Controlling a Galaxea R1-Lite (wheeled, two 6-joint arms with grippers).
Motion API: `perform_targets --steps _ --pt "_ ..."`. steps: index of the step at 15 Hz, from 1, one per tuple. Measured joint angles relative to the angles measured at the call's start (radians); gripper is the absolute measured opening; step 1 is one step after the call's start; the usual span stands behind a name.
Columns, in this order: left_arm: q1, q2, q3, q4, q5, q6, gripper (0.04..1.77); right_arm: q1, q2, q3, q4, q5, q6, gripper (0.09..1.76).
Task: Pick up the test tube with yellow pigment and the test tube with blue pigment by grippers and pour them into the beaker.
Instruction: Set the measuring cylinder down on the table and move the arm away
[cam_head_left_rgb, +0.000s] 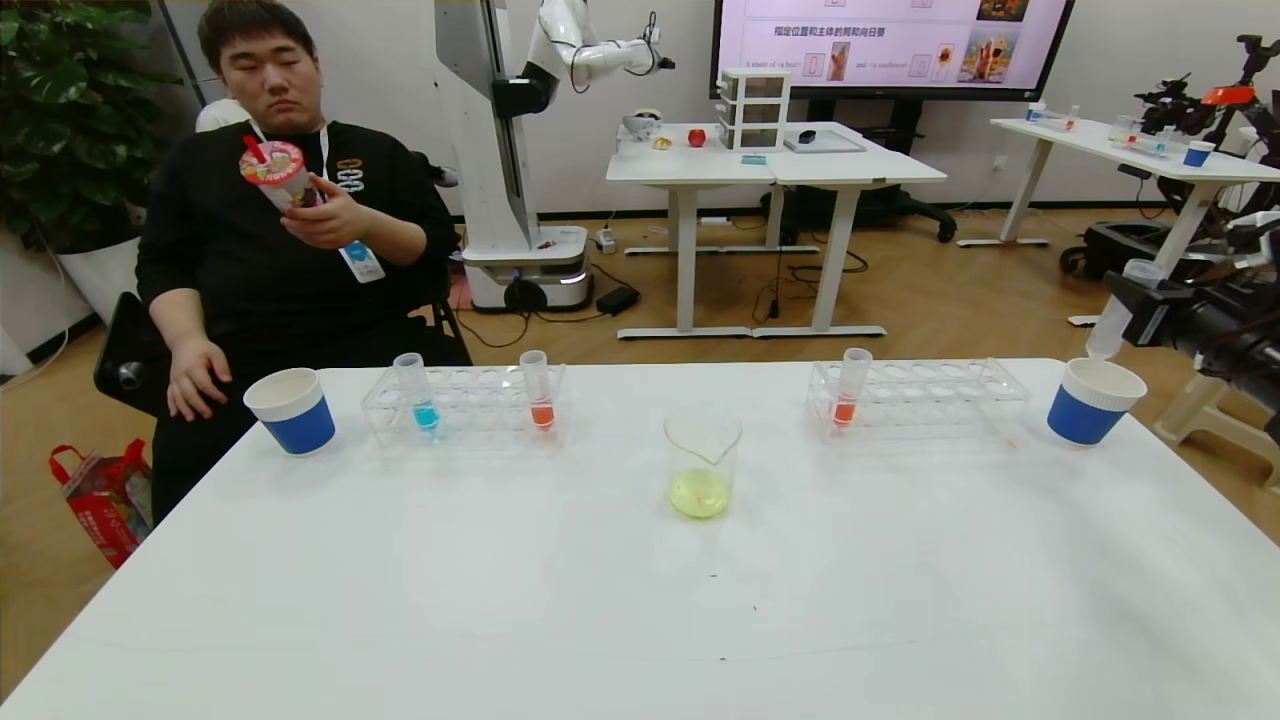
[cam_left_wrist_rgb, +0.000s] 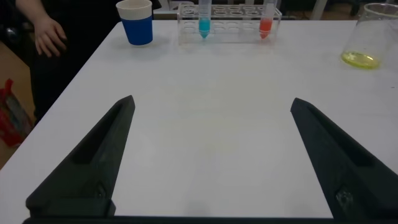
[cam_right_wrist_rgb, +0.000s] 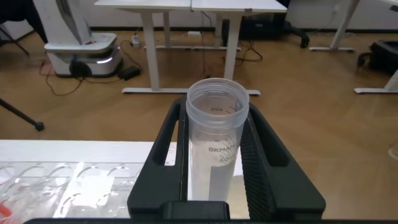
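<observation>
On the white table (cam_head_left_rgb: 620, 600), big bare stretch toward the near edge; all items sit in a row along the far half. Man in black (cam_head_left_rgb: 290, 240) seated at the far left corner, drink in hand, other hand near the left blue paper cup (cam_head_left_rgb: 291, 410). Behind: wood floor, white desks, wall screen.

Left rack (cam_head_left_rgb: 465, 405) holds the test tube with blue pigment (cam_head_left_rgb: 416, 392), upright, turquoise in its bottom, plus an orange tube (cam_head_left_rgb: 538, 390) further right. Right rack (cam_head_left_rgb: 920, 398) holds one orange tube (cam_head_left_rgb: 850, 386) at its left end. Right blue paper cup (cam_head_left_rgb: 1093, 400) sits near the far right corner.

Beaker (cam_head_left_rgb: 702, 465) stands mid-table between the racks, clear glass, shallow yellow-green liquid in the bottom.

Right claw (cam_right_wrist_rgb: 217, 162) off the table's right edge, above the right cup, clamped on a clear tube (cam_right_wrist_rgb: 216, 149) that looks empty. Left claw (cam_left_wrist_rgb: 211, 155) low over the near-left table, fingers wide apart, nothing between them.
</observation>
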Motion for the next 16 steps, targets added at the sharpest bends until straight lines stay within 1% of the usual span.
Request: perform_targets --steps 2,6,9,13,16 --pt "0.0 0.0 0.0 0.0 0.0 0.0 1.75 -0.02 0.054 -0.044 0.0 -0.001 -0.001 0.51" --pt "0.0 0.0 0.0 0.0 0.0 0.0 1.75 -0.027 0.126 -0.076 -0.009 -0.005 0.0 0.51" --pt "0.0 0.0 0.0 0.0 0.0 0.0 1.75 -0.026 0.165 -0.084 -0.017 -0.006 0.0 0.51" --pt "0.0 0.0 0.0 0.0 0.0 0.0 1.75 -0.029 0.226 -0.08 -0.087 -0.007 -0.024 0.51" --pt "0.0 0.0 0.0 0.0 0.0 0.0 1.75 -0.03 0.259 -0.079 -0.105 -0.008 -0.035 0.51"
